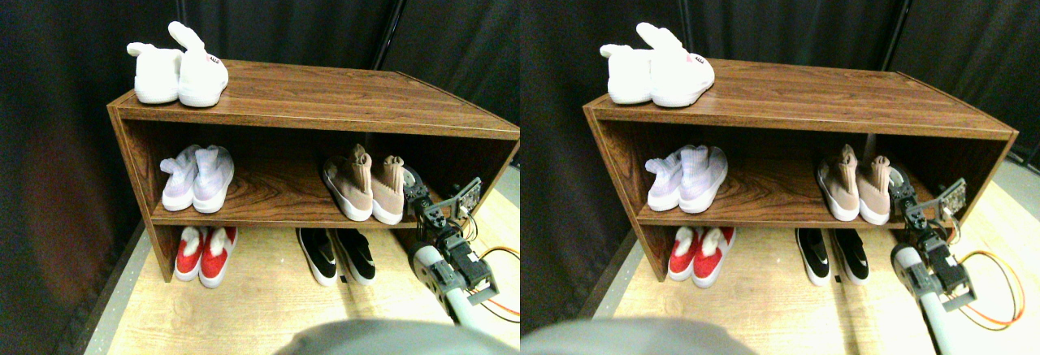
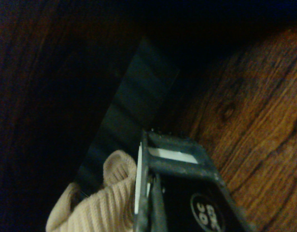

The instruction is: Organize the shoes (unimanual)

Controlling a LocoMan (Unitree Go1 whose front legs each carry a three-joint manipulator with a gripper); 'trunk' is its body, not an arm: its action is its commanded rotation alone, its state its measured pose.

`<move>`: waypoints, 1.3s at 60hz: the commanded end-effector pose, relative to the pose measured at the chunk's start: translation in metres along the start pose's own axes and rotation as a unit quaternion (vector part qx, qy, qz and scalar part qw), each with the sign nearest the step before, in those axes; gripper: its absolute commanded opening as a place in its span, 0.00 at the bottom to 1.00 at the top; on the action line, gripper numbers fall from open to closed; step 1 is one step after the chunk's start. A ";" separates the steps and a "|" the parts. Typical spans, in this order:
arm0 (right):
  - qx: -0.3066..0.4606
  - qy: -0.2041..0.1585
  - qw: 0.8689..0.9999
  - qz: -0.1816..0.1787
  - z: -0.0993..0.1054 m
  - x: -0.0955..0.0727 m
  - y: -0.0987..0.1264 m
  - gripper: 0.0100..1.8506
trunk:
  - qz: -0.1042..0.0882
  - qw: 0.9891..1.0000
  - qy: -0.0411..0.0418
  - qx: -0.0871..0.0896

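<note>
White pair on top of the shelf, left end. Middle board: lavender pair left, tan pair right. Floor under it: red pair left, black slip-ons right. Right end effector is inside the shelf just beside the tan pair's right shoe. Wrist view adds the close-up: ribbed tan collar against the jaw frame, wood grain around. Grip state: cannot tell from either view.

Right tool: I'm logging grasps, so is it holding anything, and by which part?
It cannot be told. The right tool is at the collar of the right-hand tan shoe on the rack's middle shelf, but no view shows the jaws closed on the knit.
</note>
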 end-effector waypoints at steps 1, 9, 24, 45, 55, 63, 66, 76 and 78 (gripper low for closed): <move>0.006 -0.013 1.000 0.019 0.001 0.001 0.006 0.03 | 0.005 1.000 0.007 -0.013; -0.022 -0.010 0.999 0.023 0.011 0.005 0.002 0.03 | 0.004 1.000 0.008 -0.013; -0.049 -0.034 0.997 0.040 0.036 0.007 -0.001 0.03 | -0.015 1.000 0.003 -0.002; -0.033 -0.063 0.995 0.065 0.064 -0.015 0.003 0.03 | -0.026 1.000 0.004 0.006; -0.053 -0.042 0.993 0.101 0.068 -0.037 0.009 0.03 | -0.027 1.000 0.005 0.006; -0.059 -0.030 0.990 0.127 0.069 -0.062 0.016 0.03 | -0.027 1.000 0.007 0.005; -0.066 -0.031 0.989 0.132 0.068 -0.069 0.017 0.03 | -0.027 1.000 0.009 0.003; -0.061 -0.024 0.986 0.155 0.061 -0.104 0.014 0.03 | -0.023 1.000 0.017 0.001; -0.056 -0.024 0.986 0.154 0.059 -0.110 0.013 0.03 | -0.022 1.000 0.020 0.001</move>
